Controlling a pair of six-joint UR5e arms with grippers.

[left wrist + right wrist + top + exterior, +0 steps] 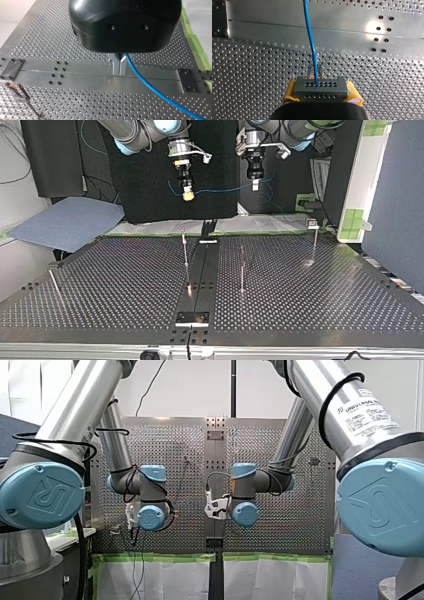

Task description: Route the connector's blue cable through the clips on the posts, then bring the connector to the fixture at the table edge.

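The right gripper (320, 97) is seen clamped on the connector (320, 86). The grey block is pinched between the yellow pads (290, 92), and the blue cable (310, 37) is left free to run out of its holed face and away ahead. The left gripper (119, 67) is shown with its metal fingers (115, 64) pressed together on the cable itself, further along the line.

In the top view the cable is seen strung between the two grippers, well above the perforated table (125, 285). It appears to be held at two points so that a controlled span can be lowered into a clip.

A clipped post (314, 68) is caught beneath the connector in the right wrist view, and the first threading looks to be lined up there. No cable is seen at any of the posts (185, 249), so routing is judged not yet begun.

The plate (192, 318) at the table's near edge in the top view, a joining plate across the seam, is well apart from the connector.
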